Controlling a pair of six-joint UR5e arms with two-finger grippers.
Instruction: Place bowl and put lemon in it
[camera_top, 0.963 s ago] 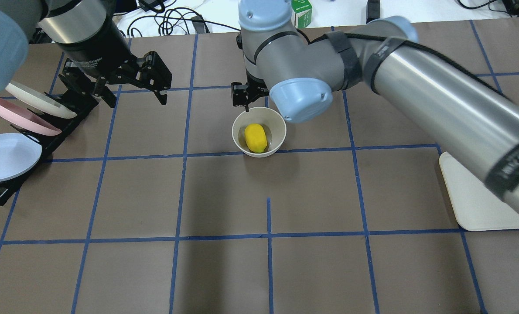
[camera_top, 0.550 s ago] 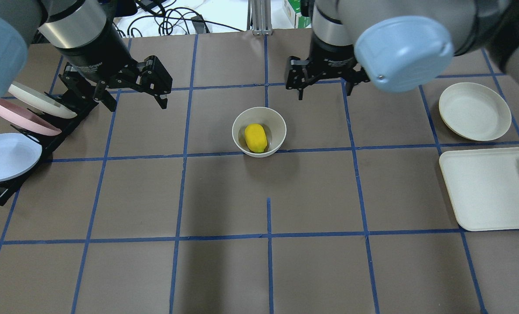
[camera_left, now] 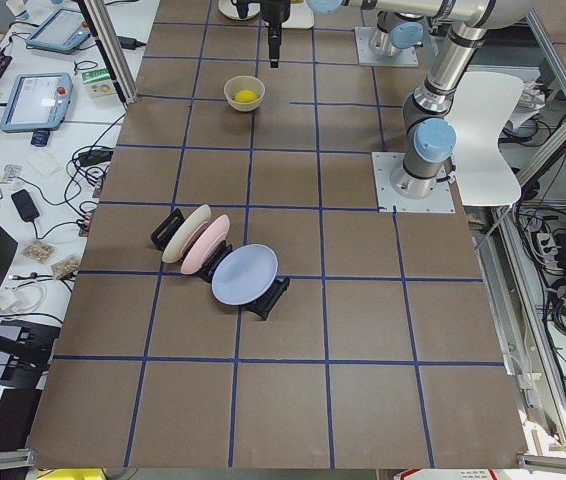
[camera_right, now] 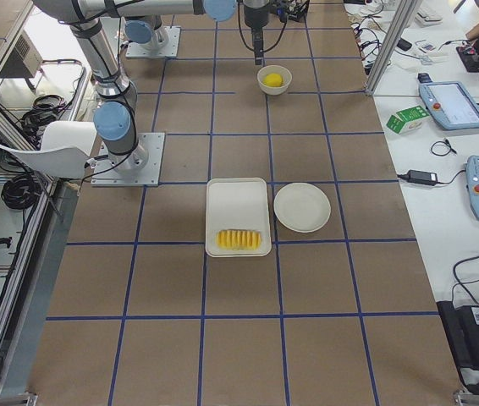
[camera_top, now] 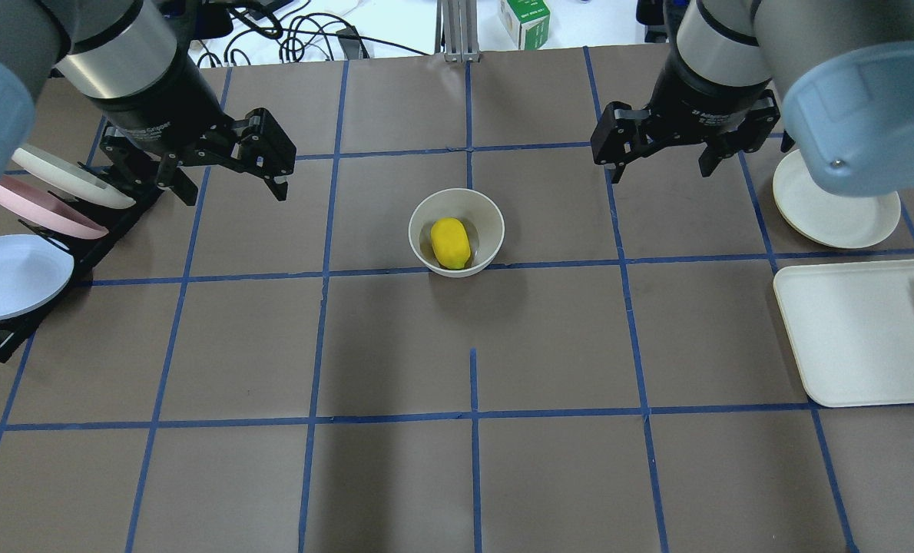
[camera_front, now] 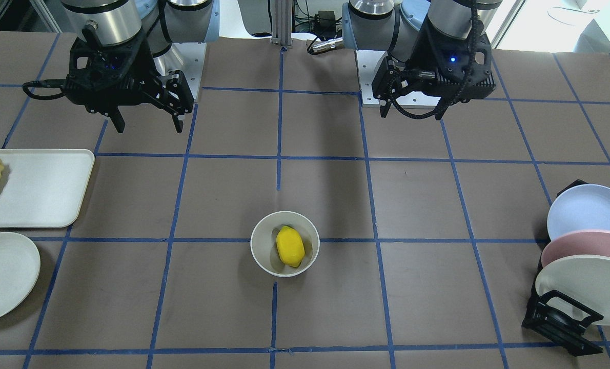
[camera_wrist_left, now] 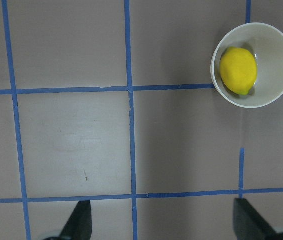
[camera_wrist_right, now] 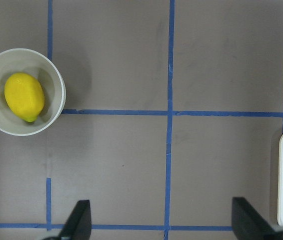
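Bowl [camera_top: 492,226] stands upright on the table [camera_top: 395,346] near the centre, just on the far side of a blue tape line. Lemon [camera_top: 450,243] lies inside it, a little toward the robot's left of the bowl's middle. Its long axis runs roughly away from the robot, slightly slanted. Left gripper [camera_top: 236,190] has its jaws spread wide and holds nothing; the bowl lies off to its right. Right gripper [camera_top: 661,172] is likewise spread and empty, with the bowl off to its left. Both hang well apart from the bowl, about equally far on either side, so neither arm has a clear claim to being nearer. They hang high above the table. Both parts of the task look done, so the coming move is probably only a retreat. Room around the bowl is open on all sides. The plate rack [camera_top: 42,215] is at the left edge, and the flat plate [camera_top: 818,207] and white tray [camera_top: 849,338] are at the right, all well clear of it.
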